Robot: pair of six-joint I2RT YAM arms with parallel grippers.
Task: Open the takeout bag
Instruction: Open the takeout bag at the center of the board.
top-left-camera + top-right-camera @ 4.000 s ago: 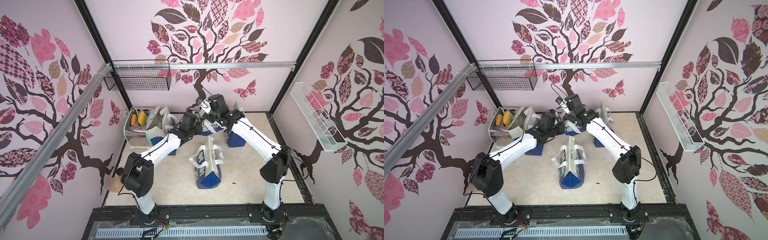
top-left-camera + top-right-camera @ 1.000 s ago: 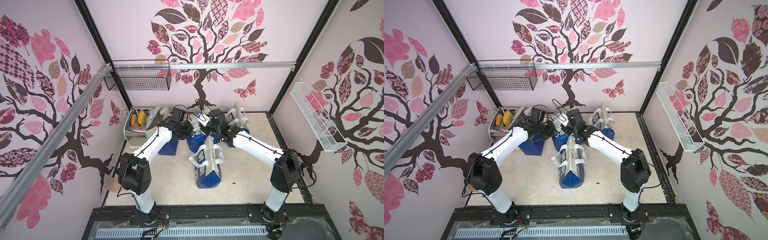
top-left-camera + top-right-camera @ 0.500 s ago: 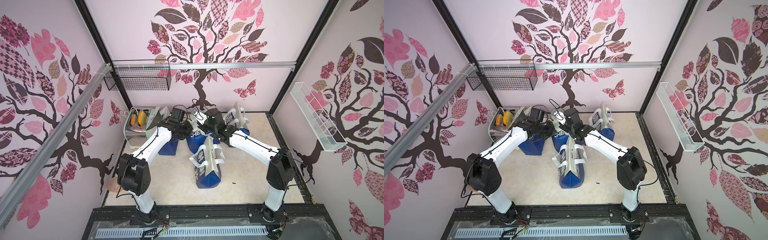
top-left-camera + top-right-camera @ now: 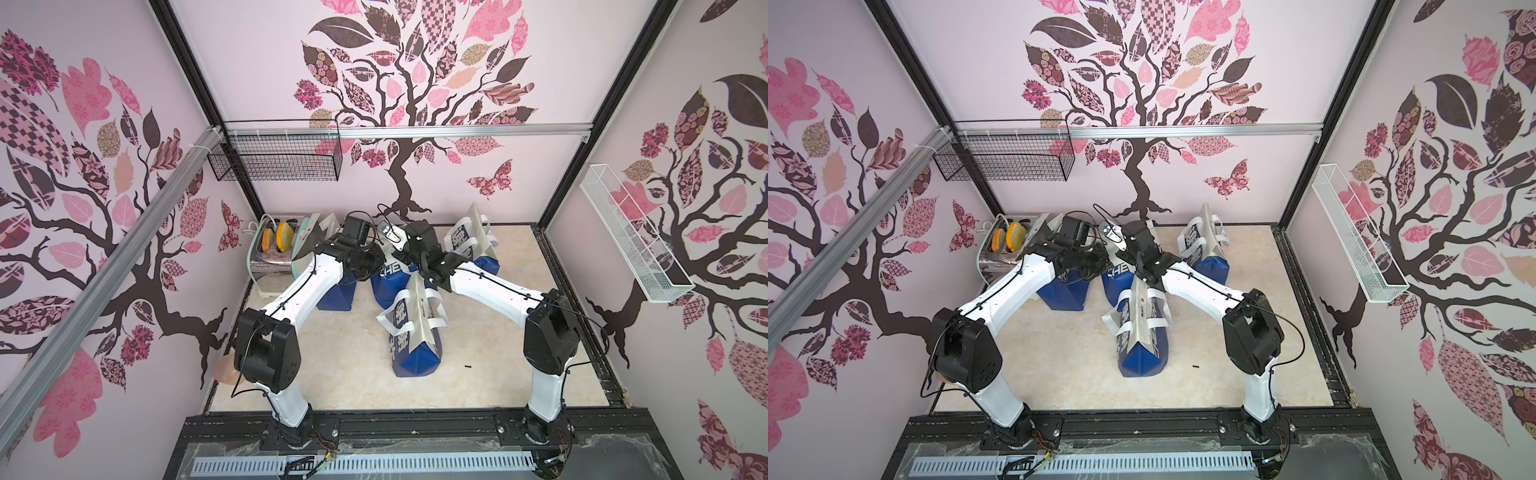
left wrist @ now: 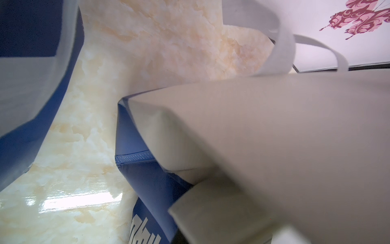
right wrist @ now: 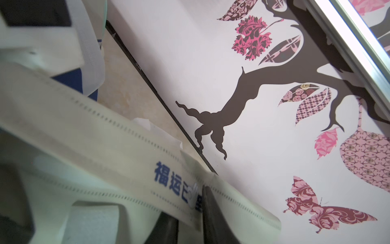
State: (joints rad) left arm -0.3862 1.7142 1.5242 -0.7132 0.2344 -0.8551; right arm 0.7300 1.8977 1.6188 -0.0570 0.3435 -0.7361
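The takeout bag [image 4: 384, 275], blue below and white above, stands at the back middle in both top views, its blue side [image 4: 1116, 274] showing between the two wrists. My left gripper [image 4: 370, 262] is at the bag's top on the left. Its jaws are hidden in the left wrist view by the bag's pale fabric [image 5: 274, 147], which runs right up to them. In the right wrist view my right gripper [image 6: 185, 200] has its two dark fingers on either side of the bag's white stitched top strip [image 6: 126, 135], with a narrow gap still showing.
A second bag [image 4: 334, 291] stands under the left arm, a third [image 4: 469, 245] at the back right, and another [image 4: 411, 332] in front of the takeout bag. A toaster [image 4: 270, 249] is in the back left corner. The back wall is close behind the grippers.
The right wrist has shifted a little left and down toward the bag's top. The left arm has moved a little to the left.
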